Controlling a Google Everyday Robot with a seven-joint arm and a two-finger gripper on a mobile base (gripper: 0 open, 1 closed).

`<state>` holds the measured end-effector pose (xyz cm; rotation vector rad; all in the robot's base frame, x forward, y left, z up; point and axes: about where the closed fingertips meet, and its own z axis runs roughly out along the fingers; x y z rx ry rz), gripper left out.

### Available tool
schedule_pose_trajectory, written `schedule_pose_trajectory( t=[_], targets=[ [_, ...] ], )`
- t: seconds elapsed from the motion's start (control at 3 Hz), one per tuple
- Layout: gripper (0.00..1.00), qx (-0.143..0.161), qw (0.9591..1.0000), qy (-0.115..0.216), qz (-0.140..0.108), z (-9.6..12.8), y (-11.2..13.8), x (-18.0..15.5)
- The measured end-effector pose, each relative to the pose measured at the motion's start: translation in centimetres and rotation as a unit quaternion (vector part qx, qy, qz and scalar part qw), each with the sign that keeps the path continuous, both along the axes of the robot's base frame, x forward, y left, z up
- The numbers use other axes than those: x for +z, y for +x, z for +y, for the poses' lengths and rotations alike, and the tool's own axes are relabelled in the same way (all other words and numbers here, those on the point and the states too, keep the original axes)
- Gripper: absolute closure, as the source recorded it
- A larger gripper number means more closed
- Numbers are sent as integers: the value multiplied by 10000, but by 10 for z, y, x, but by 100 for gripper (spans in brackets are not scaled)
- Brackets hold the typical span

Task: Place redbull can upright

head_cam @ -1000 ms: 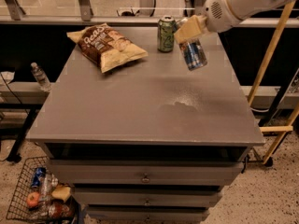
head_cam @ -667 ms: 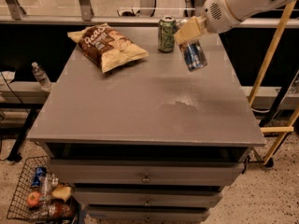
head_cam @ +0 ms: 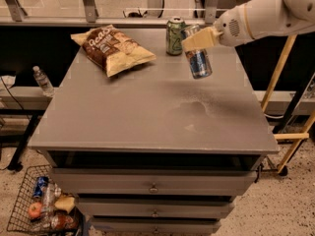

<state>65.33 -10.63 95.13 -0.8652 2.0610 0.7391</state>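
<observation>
The redbull can (head_cam: 198,58) is a slim blue-and-silver can, held slightly tilted in the air above the right rear part of the grey table (head_cam: 147,112). My gripper (head_cam: 199,39) comes in from the upper right on a white arm and is shut on the can's upper part. The can's base hangs a little above the tabletop, and its silver top shows just above the tan fingers (head_cam: 202,38).
A wider green can (head_cam: 175,35) stands upright just left of the held can at the table's back edge. A chip bag (head_cam: 112,48) lies at the back left. A wire basket (head_cam: 42,208) with items sits on the floor at left. Drawers are under the tabletop.
</observation>
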Motion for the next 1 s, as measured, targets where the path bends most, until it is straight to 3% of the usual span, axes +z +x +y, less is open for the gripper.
schedule_pose_trajectory(
  t=[0.33, 0.67, 1.0],
  targets=[
    [100, 523, 9958, 574, -483, -3, -4, -3],
    [100, 789, 9923, 477, -824, 3, -4, -3],
    [100, 850, 9911, 423, -930, 6, -5, -4]
  ],
)
